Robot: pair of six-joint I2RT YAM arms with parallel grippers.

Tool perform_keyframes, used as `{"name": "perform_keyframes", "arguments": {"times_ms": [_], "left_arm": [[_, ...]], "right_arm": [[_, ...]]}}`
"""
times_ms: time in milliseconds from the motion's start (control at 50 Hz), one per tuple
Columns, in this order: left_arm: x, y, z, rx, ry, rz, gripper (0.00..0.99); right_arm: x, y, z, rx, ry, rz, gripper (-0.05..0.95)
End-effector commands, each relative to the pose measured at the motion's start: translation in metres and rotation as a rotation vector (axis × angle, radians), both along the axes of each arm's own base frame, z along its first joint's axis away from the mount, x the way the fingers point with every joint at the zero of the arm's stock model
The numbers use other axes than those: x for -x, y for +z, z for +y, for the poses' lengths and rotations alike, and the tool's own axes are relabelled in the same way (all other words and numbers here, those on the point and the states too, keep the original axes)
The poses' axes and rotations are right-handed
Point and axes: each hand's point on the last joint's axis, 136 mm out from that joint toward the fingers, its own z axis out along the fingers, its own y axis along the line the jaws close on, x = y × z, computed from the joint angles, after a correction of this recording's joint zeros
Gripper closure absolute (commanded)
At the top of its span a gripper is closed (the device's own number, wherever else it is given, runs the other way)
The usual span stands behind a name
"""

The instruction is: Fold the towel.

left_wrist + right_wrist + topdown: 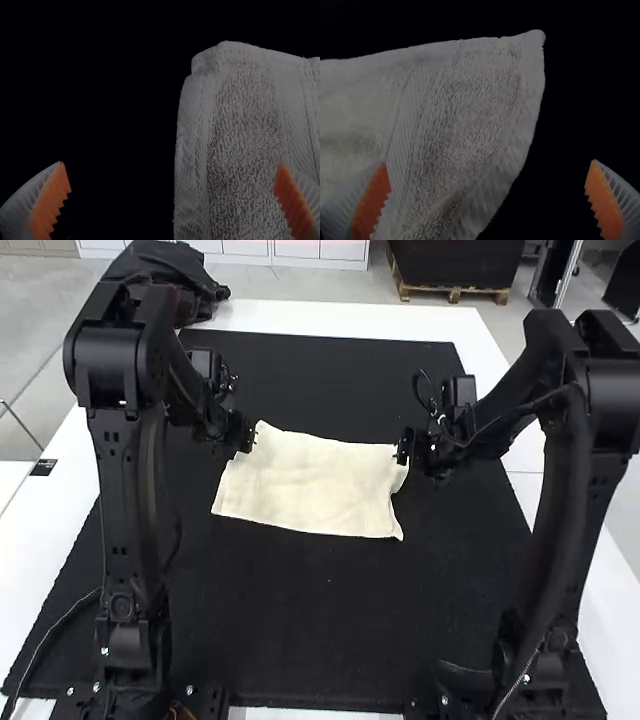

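High view: the towel lies flat, wider than it is deep, across the middle of the frame on the black mat that covers most of the table. My left fingers are at its upper left corner and my right fingers at its upper right. Both pairs stand wide apart in their wrist views, one finger over the cloth and the other over the mat, so I have no grip on it. The doubled look of the edge in the left wrist view makes me think one fold is made, though I can't be sure. I judge I am lining up on the two far corners for another fold. Next I should lower, pinch both sides evenly and carry them towards the near edge, careful not to catch only the top layer.
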Motion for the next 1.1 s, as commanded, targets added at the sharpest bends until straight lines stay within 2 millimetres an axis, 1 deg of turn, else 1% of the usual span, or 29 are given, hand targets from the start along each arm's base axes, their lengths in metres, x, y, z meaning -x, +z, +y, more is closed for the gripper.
{"name": "perform_keyframes", "arguments": {"times_ms": [0,80,100,400,560,660,720,820,980,1040,1080], "left_arm": [[-0.012,0.005,0.002,0.001,-0.005,-0.028,0.043],[-0.013,0.001,0.002,0.002,-0.006,-0.019,0.043],[-0.018,-0.006,0.002,0.005,-0.009,-0.009,0.043],[-0.024,-0.016,0.001,0.006,-0.01,0.012,0.043],[-0.027,-0.018,0.001,0.006,-0.01,0.011,0.043],[-0.024,-0.023,0.002,0.008,-0.007,0.023,0.049],[-0.022,-0.026,0.003,0.011,-0.003,0.039,0.074],[-0.019,-0.031,0.004,0.012,0.0,0.057,0.074],[-0.012,-0.039,0.007,0.016,0.009,0.093,0.074],[-0.01,-0.042,0.008,0.017,0.01,0.104,0.077],[-0.009,-0.044,0.008,0.016,0.009,0.11,0.111]], "right_arm": [[-0.01,0.003,0.012,-0.015,0.022,-0.017,0.0],[-0.012,-0.001,0.012,-0.01,0.024,-0.012,0.0],[-0.019,-0.005,0.013,0.001,0.033,-0.017,0.0],[-0.029,-0.018,0.015,0.001,0.034,-0.008,0.0],[-0.033,-0.023,0.017,0.008,0.044,-0.008,-0.01],[-0.035,-0.025,0.018,0.012,0.048,-0.006,-0.01],[-0.036,-0.027,0.019,0.029,0.052,-0.009,-0.01],[-0.035,-0.029,0.021,0.082,0.071,-0.023,-0.01],[-0.035,-0.028,0.027,0.094,0.081,-0.031,0.0],[-0.034,-0.029,0.029,0.095,0.087,-0.03,0.07],[-0.033,-0.029,0.03,0.097,0.091,-0.031,0.15]]}}
